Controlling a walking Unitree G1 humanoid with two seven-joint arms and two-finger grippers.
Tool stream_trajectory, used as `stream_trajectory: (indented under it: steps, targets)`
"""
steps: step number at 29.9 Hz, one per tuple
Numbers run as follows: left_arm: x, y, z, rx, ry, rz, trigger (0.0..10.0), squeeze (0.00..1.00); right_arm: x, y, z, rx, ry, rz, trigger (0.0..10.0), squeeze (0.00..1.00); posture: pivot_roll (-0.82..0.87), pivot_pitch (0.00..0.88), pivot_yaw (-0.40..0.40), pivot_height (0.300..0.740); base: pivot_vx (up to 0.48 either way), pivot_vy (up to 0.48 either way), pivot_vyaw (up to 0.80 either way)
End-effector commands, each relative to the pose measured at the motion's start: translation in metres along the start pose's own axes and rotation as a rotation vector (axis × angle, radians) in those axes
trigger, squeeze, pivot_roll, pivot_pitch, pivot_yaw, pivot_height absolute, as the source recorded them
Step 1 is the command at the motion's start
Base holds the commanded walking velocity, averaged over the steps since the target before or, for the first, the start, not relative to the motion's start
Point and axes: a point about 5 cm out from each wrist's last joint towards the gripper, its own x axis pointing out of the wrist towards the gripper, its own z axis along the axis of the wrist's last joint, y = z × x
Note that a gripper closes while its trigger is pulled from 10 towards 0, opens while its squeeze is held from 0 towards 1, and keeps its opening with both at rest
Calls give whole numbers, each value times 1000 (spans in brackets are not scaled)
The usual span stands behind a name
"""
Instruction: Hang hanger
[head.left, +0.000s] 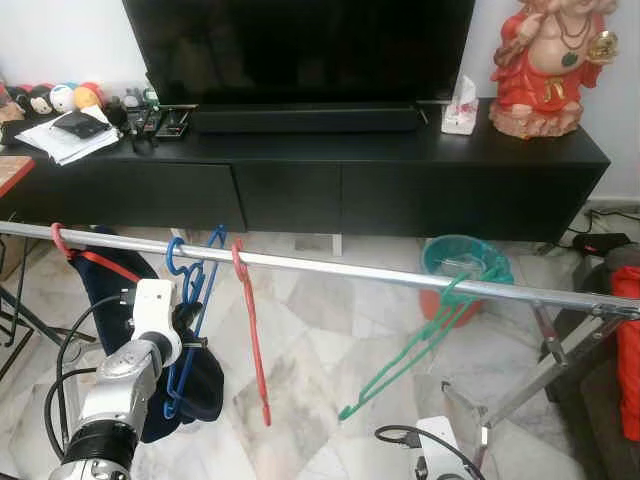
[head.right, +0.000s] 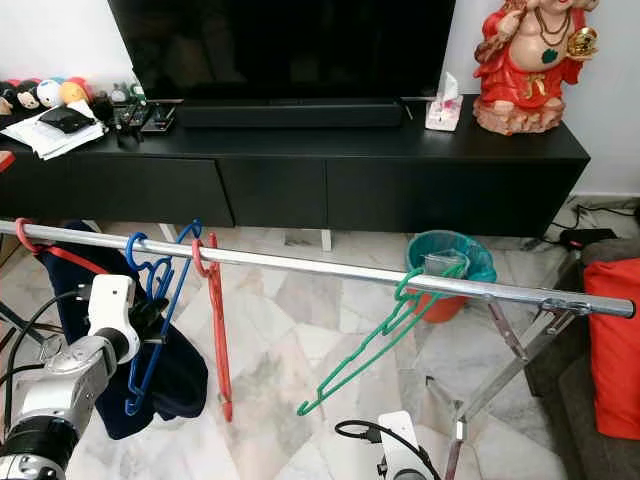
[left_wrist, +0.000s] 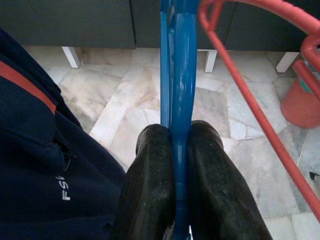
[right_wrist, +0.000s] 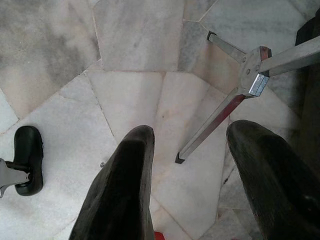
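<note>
The blue hanger (head.left: 190, 300) is hooked over the metal rail (head.left: 330, 268), its long axis hanging steeply downward, and is pinched edge-on between the pressed-together fingers of the left gripper (left_wrist: 175, 170). It is flanked by a dark garment (head.left: 110, 290) and a red hanger (head.left: 250, 330). Open rail is seen before the green hanger (head.left: 420, 345). The right gripper (right_wrist: 192, 150) is held spread above the marble floor (right_wrist: 135, 95).
</note>
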Motion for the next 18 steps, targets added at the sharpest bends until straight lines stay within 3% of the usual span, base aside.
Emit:
stream_trajectory:
  steps: [1, 16, 18]
  targets:
    - [-3, 5, -8, -5, 30, 42, 10000, 0, 0, 2, 1, -2, 0, 5, 10000, 0, 33, 0, 70, 740, 0, 0, 0]
    - [1, -1, -19, 6, 88, 77, 10000, 0, 0, 2, -2, -3, 7, 7, 10000, 0, 27, 0, 63, 740, 0, 0, 0]
    - [3, -2, -24, 9, 130, 93, 10000, 0, -1, 2, -3, -3, 10, 8, 10000, 0, 21, 0, 61, 740, 0, 0, 0]
